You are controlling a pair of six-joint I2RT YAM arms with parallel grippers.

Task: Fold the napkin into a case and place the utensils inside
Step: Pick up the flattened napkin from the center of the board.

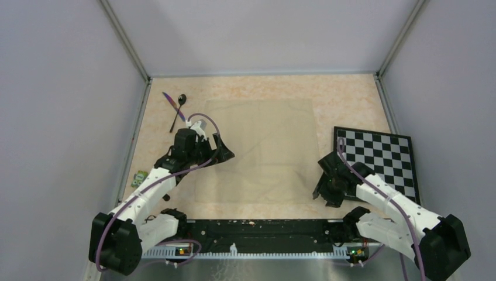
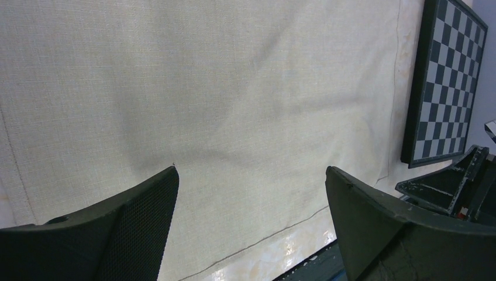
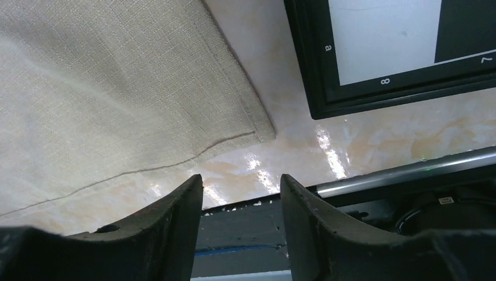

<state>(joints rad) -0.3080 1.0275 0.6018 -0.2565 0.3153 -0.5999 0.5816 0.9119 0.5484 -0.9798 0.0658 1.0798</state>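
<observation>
Though near napkin (image 1: 263,146), checkerboard (image 1: 377,161) apart.

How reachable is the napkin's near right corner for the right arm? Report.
Probably yes: the right gripper hangs open just short of that corner of the napkin, with only bare table between them.

Robotics lab test cell: grey panel walls (image 1: 58,88), aluminium frame posts (image 1: 124,38), checkerboard (image 1: 377,161) on the table (image 1: 351,99).
</observation>
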